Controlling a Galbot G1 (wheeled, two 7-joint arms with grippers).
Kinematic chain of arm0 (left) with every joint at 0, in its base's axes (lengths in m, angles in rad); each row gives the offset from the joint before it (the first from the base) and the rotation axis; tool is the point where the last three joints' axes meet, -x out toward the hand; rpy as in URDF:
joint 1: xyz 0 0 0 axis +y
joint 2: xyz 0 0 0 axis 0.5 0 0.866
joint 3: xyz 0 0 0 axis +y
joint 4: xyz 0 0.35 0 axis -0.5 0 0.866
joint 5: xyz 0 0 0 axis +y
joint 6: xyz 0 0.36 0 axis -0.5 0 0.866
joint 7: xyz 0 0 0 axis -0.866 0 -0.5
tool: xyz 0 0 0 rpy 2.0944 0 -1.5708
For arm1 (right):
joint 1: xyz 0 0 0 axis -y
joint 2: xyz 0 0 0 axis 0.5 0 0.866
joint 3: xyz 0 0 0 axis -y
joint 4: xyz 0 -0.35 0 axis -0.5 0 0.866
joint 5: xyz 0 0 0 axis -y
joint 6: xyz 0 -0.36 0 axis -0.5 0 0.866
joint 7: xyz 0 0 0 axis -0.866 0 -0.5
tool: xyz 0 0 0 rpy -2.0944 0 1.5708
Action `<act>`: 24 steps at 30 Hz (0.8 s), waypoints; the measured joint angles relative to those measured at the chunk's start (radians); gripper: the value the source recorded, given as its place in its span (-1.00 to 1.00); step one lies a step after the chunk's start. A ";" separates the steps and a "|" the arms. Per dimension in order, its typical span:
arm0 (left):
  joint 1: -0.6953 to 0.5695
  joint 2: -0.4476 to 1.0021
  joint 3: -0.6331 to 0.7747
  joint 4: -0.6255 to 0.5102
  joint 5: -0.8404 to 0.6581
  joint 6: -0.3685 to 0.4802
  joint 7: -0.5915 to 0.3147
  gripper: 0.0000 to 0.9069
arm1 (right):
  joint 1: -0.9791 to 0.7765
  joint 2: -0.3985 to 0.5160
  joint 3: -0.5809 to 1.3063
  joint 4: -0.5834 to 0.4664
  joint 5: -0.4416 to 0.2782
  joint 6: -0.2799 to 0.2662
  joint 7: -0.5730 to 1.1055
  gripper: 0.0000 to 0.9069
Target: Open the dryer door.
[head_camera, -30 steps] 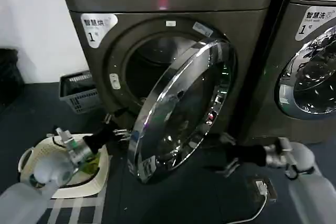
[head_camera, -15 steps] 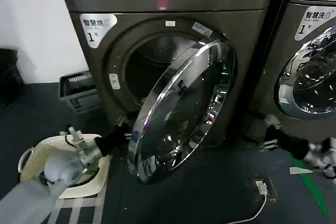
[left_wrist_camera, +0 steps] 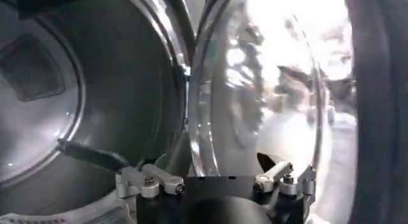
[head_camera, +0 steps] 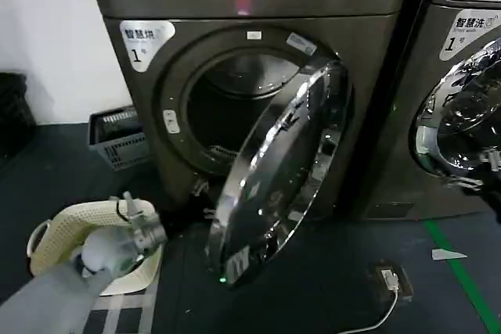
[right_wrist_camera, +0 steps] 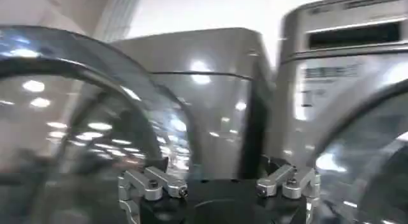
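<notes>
A grey crate [head_camera: 117,138] is sitting against the wall, a cream laundry basket [head_camera: 59,232] is lying nearer than it, and a white cable plug [head_camera: 389,279] is resting far right of the crate.

The robot's left arm [head_camera: 59,295] is clad in a smooth pale-grey shell that ends in a rounded white joint, then a ribbed silver metal collar with a thin black cable looping over it. At the left gripper [left_wrist_camera: 217,180], a black body carries two silver metal finger linkages — each pinned with small round screws — and one dark finger [left_wrist_camera: 89,155] reaches forward. The right gripper [right_wrist_camera: 220,180] has the same build — black housing, paired silver brackets, bright screw heads.
</notes>
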 joint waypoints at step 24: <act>-0.153 -0.085 0.245 0.025 0.011 -0.001 0.014 1.00 | -0.102 0.022 0.370 -0.028 -0.169 -0.059 0.383 1.00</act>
